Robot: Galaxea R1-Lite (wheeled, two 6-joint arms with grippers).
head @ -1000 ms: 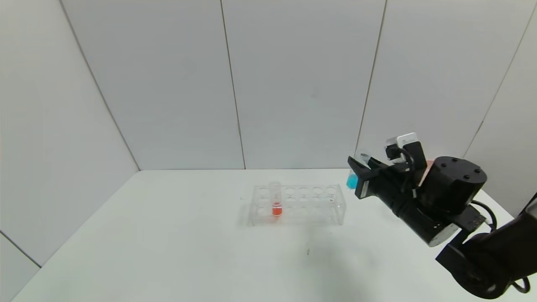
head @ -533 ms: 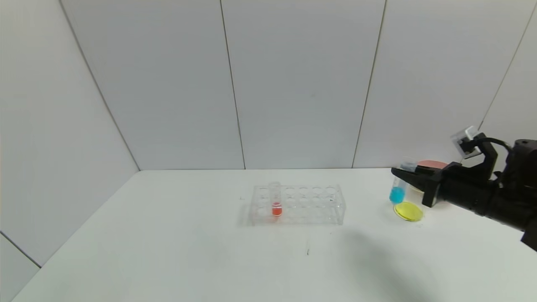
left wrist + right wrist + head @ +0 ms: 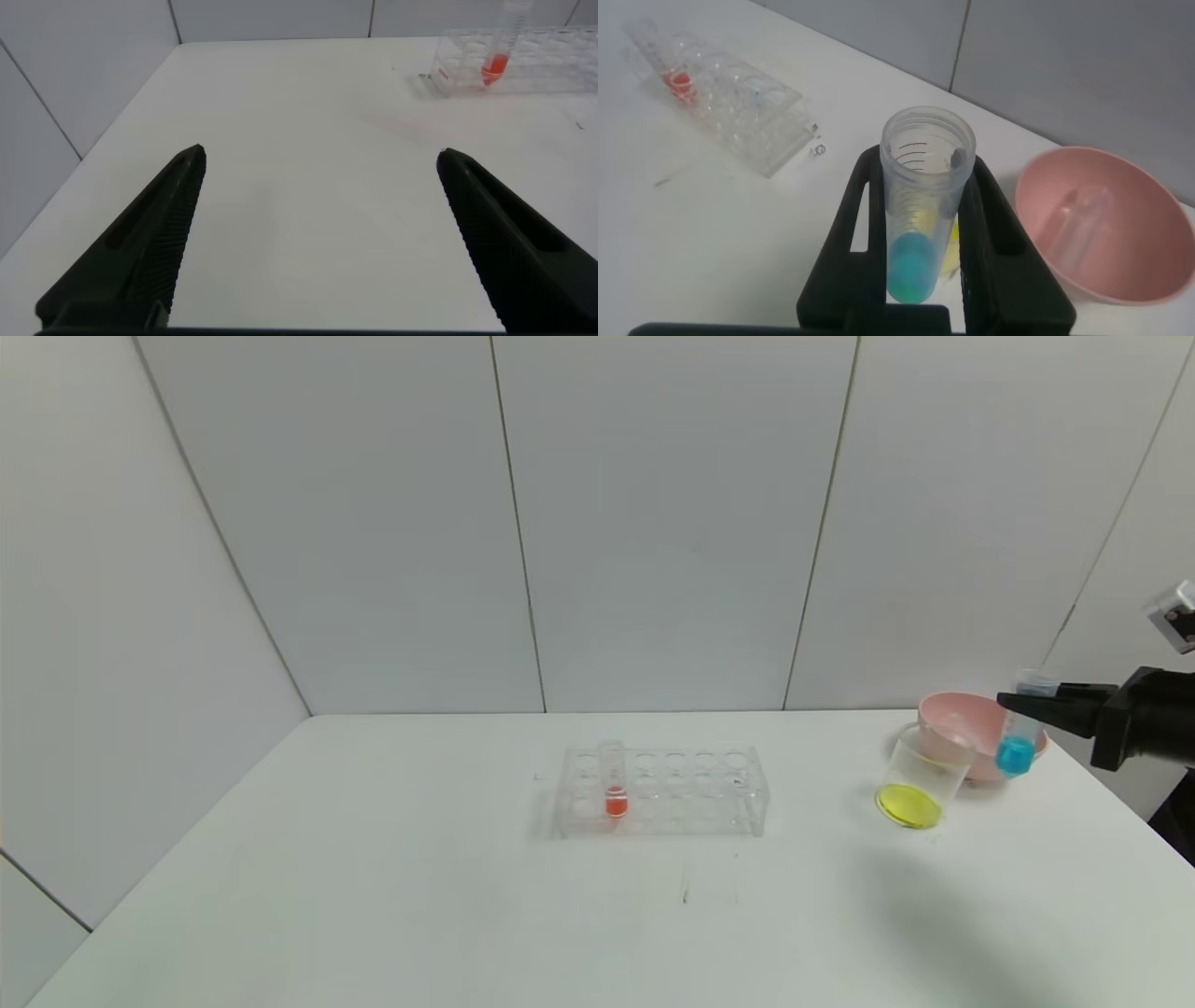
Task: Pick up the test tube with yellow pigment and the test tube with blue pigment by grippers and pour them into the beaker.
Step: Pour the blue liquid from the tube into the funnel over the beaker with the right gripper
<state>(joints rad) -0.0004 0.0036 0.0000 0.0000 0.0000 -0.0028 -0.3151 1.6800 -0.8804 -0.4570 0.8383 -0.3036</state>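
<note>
Over the pink bowl [image 3: 971,733] at the table's right edge: right gripper [image 3: 1027,707] clamps the test tube with blue pigment [image 3: 1018,739] near its rim, tube upright, blue liquid still in the bottom. Right wrist view confirms both fingers [image 3: 990,233] pressed on the tube walls.

Progress, as I read it: beaker [image 3: 920,777] stands just left of the bowl and already holds yellow liquid, so the yellow pour looks done. A clear empty tube [image 3: 1078,219] lies in the bowl, probably the test tube with yellow pigment, can't confirm. Blue pour not done yet.

Delta vs earlier frames: the gripper has moved right with the tube, from beside the rack [image 3: 661,791] across and past the beaker; it now sits right of the beaker, not above it. Needs to come back over the beaker mouth before tipping.

Left gripper [image 3: 318,233]: parked low over the table's left side, fingers wide apart, nothing held. Rack keeps only the orange-red tube [image 3: 613,789].
</note>
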